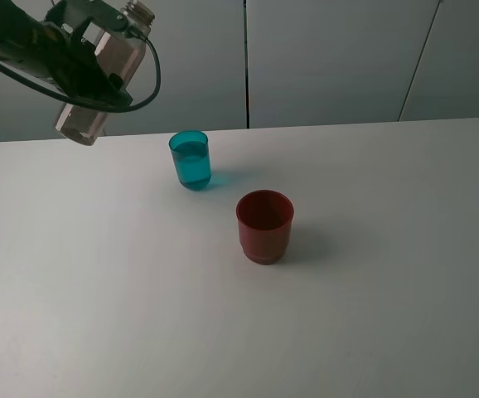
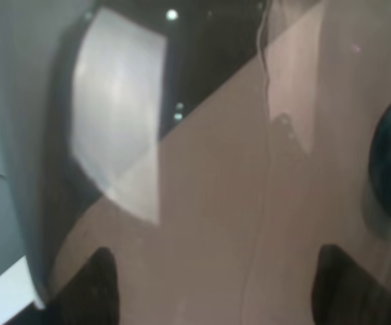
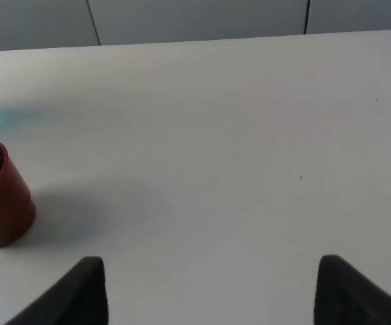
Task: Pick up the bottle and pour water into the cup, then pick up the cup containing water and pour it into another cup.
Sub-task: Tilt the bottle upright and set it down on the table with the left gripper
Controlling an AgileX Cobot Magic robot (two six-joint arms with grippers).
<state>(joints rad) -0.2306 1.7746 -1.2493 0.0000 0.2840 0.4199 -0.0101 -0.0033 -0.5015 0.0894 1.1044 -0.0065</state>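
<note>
Hanging in the air above the far left corner of the table (image 1: 372,315), the bottle (image 1: 80,123) is held by the left gripper (image 1: 90,79). The gripper is closed tight around the middle of the bottle. The bottle is tipped, with its open neck pointing up and toward the middle of the table and its bottom pointing down over the corner. No cap is seen on the neck. In the left wrist view the brownish see-through side of the bottle fills almost everything, and two dark fingers (image 2: 94,288) are pressed against it. Whether any water is left inside the bottle cannot be told.

The teal cup (image 1: 191,160) is stood upright near the far edge of the table, a little left of the middle. Water (image 1: 191,151) is seen in it, up near the rim.

The red cup (image 1: 264,225) is stood upright near the middle of the table, close to the teal cup but not touching it. Nothing can be seen inside it.

The right gripper (image 3: 212,298) is held low over the table with its fingers spread wide. Nothing is held between them. The red cup is seen off to one side of it.
</note>
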